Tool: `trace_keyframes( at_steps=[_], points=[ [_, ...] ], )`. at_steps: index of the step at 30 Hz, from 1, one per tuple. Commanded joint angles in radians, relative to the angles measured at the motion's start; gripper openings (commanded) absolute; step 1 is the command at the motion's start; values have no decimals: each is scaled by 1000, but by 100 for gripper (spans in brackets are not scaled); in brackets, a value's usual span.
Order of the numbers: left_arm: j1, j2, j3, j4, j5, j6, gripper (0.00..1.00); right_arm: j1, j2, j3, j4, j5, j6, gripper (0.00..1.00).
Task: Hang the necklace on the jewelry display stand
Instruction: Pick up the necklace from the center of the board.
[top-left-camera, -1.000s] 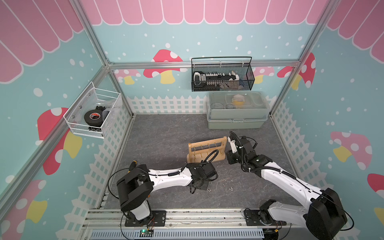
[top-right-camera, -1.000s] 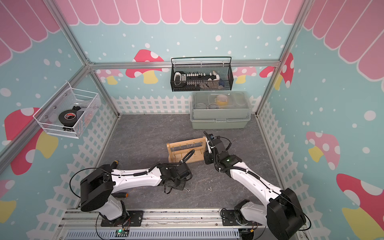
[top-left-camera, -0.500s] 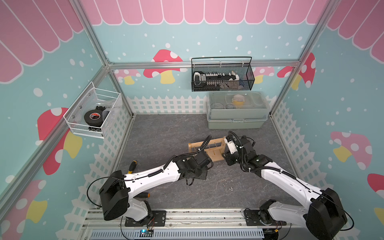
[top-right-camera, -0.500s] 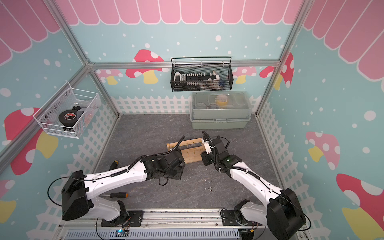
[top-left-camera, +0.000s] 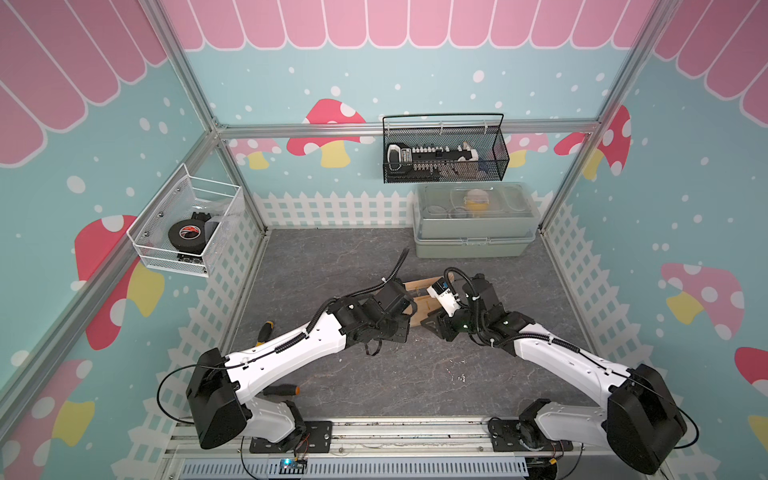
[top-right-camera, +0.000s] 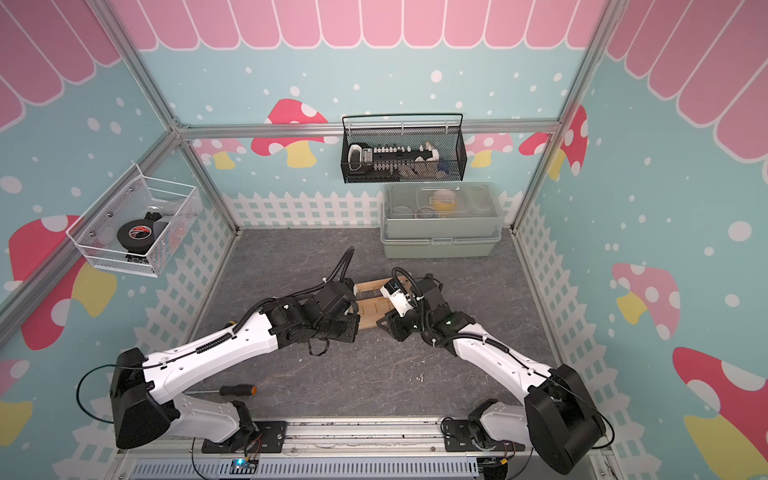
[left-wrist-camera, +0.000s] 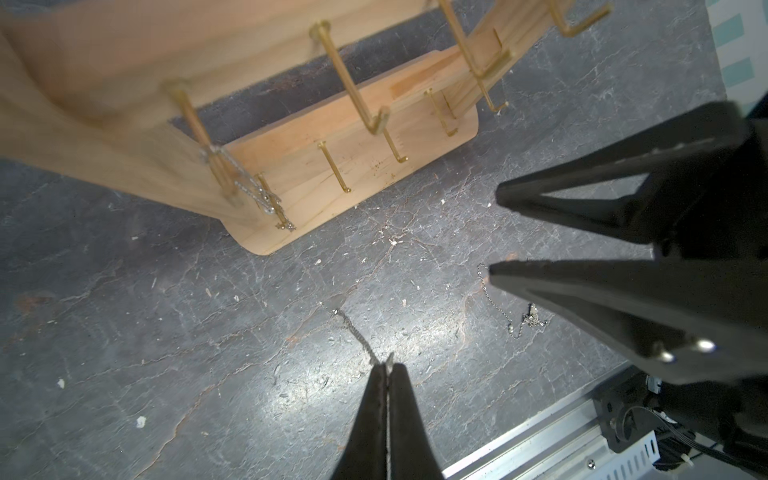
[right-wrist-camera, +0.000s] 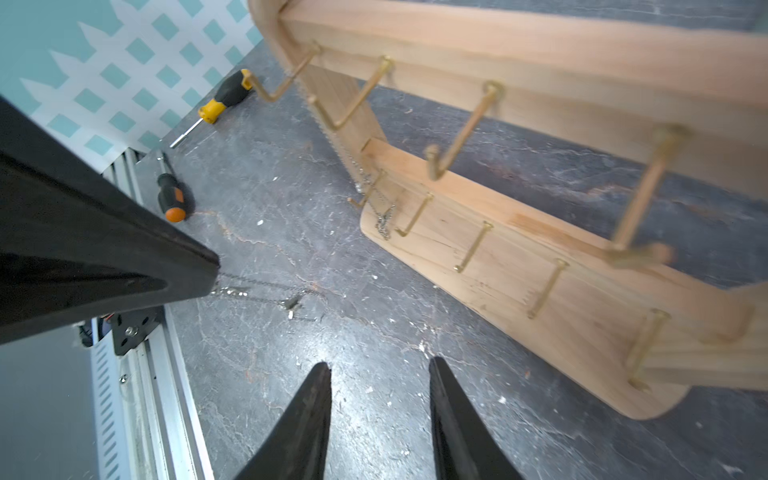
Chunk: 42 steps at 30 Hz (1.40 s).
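Along the desk's (top-left-camera: 332, 266) left edge lie two screwdrivers, one with a yellow-and-black handle (top-left-camera: 264, 330) and one orange-and-black (top-left-camera: 282, 390), on a dark grey, veined, scuffed surface. Mid-desk stands the jewelry display stand (top-left-camera: 426, 305), of pale smooth wood with a rounded oblong base and crossbars studded with thin brass L-hooks. A silver chain (left-wrist-camera: 249, 185) hangs from an end hook down to the base. Another fine chain (left-wrist-camera: 496, 305) lies loose on the desk nearby. The left arm reaches in, raised, with its elbow bent. The left end effector (left-wrist-camera: 388, 368) is pressed together on the necklace (left-wrist-camera: 357, 334), a thin silver strand dangling near the stand's base. Opposite it, the right end effector (right-wrist-camera: 380, 365) points left and partly down beside the stand, its black tapered fingers spread apart above the desk.
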Motion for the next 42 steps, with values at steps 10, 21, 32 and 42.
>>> trace_keyframes(
  at_steps=[10, 21, 32, 42],
  points=[
    [22, -58, 64, -36, 69, 63, 1, 48, 49, -20, 220, -158, -1, 40],
    [27, -67, 101, -46, 93, 87, 1, 65, 55, -33, 235, -198, -22, 40],
    [27, -86, 105, -54, 95, 90, 1, 67, 39, -35, 233, -176, -34, 39],
    [27, -101, 108, -58, 91, 89, 1, 74, 65, -31, 262, -202, -39, 38]
  ],
)
